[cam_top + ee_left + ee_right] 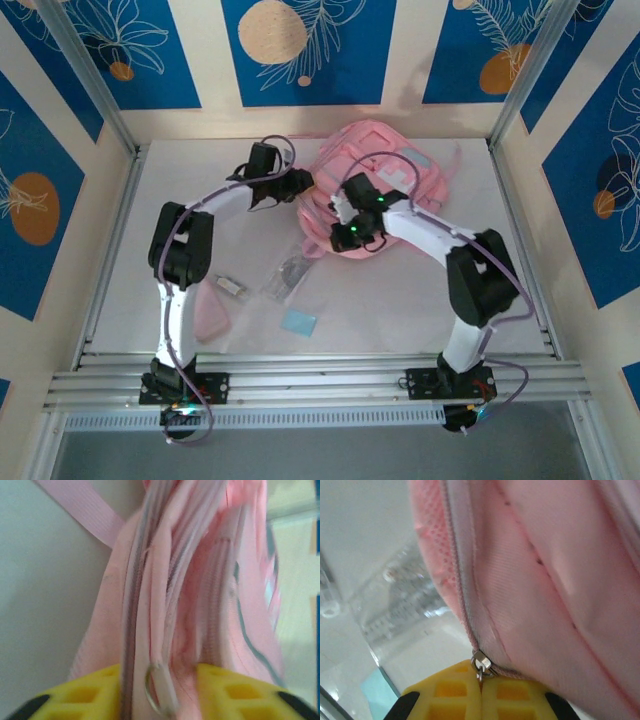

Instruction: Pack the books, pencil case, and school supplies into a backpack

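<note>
Right gripper (481, 679), arm (430, 235) folded inward, pinches backpack (545, 580) zipper pull (481, 662).

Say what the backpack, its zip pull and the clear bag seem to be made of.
The backpack looks like matte woven fabric, probably nylon or polyester: visible weave, stitching. The zip pull looks metal: silver glint. The bag looks thin glossy plastic: contents show through.

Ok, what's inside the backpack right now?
Interior is covered: the backpack shows just pink fabric and zipper lines. Pencil case, clear bag and blue pad lie outside on the table.
</note>
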Tool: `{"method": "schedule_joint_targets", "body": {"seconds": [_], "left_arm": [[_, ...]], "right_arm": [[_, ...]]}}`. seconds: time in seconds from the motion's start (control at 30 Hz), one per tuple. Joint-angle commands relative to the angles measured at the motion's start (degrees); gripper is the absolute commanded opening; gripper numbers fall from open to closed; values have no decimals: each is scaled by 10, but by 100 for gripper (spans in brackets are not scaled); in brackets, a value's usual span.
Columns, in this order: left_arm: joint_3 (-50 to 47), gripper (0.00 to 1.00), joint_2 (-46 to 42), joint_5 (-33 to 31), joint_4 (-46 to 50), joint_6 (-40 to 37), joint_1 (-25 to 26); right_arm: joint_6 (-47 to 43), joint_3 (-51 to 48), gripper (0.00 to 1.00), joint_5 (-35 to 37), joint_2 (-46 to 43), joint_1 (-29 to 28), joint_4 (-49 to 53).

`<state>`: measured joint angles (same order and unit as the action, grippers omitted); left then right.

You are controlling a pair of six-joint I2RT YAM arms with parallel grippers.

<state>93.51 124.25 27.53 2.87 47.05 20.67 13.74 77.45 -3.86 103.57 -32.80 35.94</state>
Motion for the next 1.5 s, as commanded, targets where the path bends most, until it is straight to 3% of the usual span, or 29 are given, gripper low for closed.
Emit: {"method": "schedule_joint_targets", "body": {"seconds": [0.0,0.07,0.23,0.43,0.57,0.7,0.93,1.07,1.1,1.33,1.47], "left_arm": [[0,55,-40,-18,24,-36,-8],[-34,63,-70,-21,33,-42,-14],[-120,70,-144,-66,67,-67,-25],[-199,75,-202,-87,63,-57,-40],[-256,75,-206,-52,-2,11,-34],[-299,73,-195,-59,-35,39,-18],[-298,50,-155,-53,-100,76,0],[-286,6,-143,-52,-131,87,6],[-284,0,-142,-51,-134,89,6],[-277,0,-159,-71,-112,73,1],[-275,0,-161,-68,-105,68,-2]], "right_arm": [[16,94,0,-53,59,-40,-25],[20,153,0,-49,101,-44,-13],[36,231,0,-43,149,-39,1],[63,182,0,-69,118,-33,-28],[110,126,0,-107,85,-30,-78],[148,103,0,-120,67,-30,-87],[162,62,0,-144,25,-33,-68],[114,36,0,-163,8,-34,-1],[99,33,0,-153,7,-33,28],[35,-8,0,21,-2,-20,229],[38,-43,0,61,-17,11,267]]}}
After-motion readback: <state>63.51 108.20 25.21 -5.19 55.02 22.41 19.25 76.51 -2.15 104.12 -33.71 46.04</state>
